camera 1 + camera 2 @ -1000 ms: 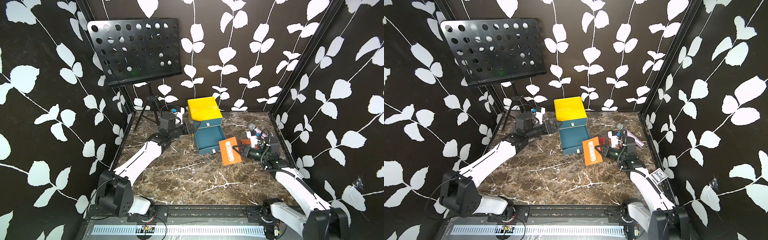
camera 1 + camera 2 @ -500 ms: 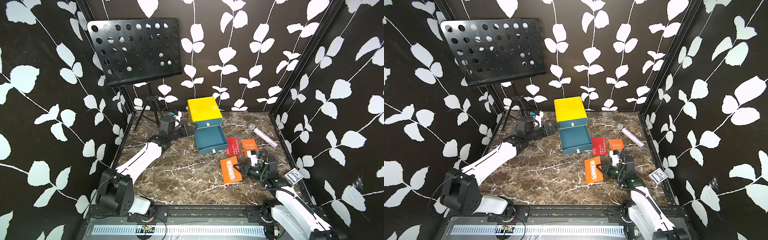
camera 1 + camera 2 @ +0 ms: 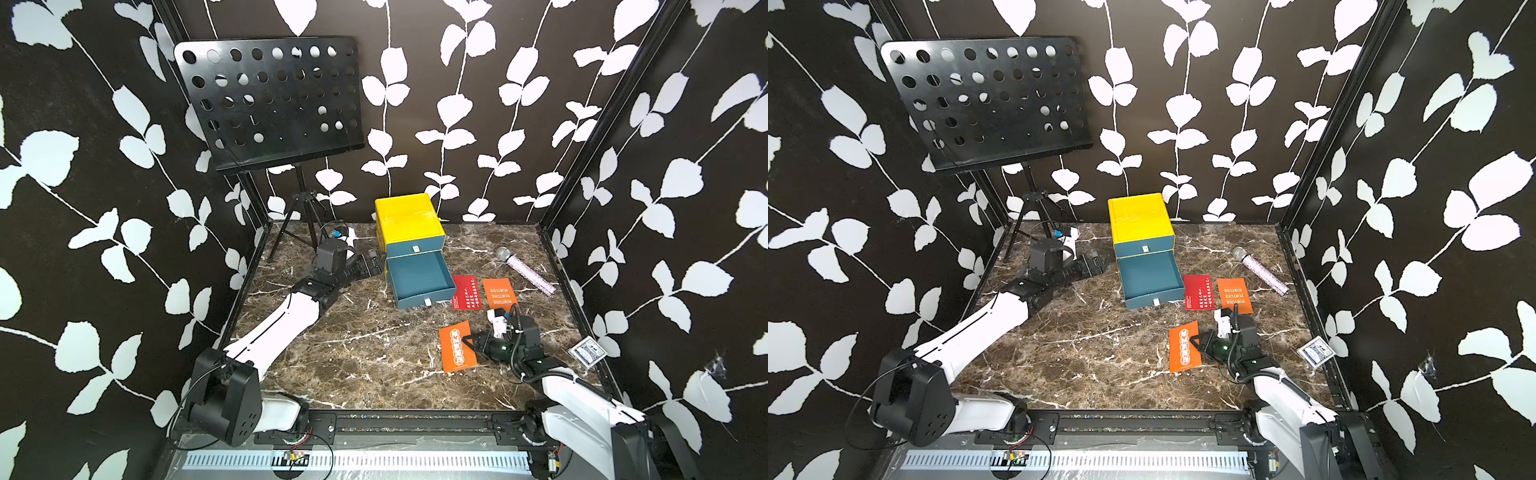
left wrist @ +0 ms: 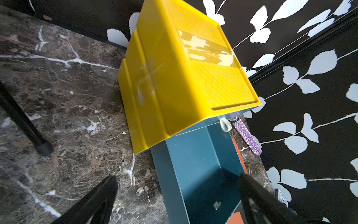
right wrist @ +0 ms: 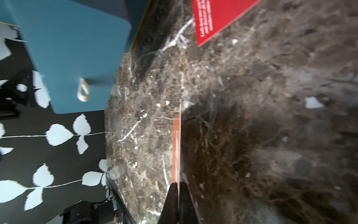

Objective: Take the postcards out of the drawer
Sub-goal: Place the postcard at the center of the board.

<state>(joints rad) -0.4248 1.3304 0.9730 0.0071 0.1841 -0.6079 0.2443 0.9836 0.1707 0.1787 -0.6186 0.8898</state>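
Three postcards show outside the pulled-out teal drawer [image 3: 419,278]: a red postcard [image 3: 465,292] and an orange FORTUNE postcard [image 3: 500,293] flat on the marble tabletop [image 3: 353,332] just right of it, and nearer, a patterned orange postcard [image 3: 454,353] pinched by its right edge in the right gripper [image 3: 467,343], print unreadable, while the left gripper [image 3: 374,264] gapes wide left of the drawer.

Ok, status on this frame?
Left gripper open by box. Right gripper shut on orange card. Drawer shows empty; red card, FORTUNE card on table. Nothing in the way.
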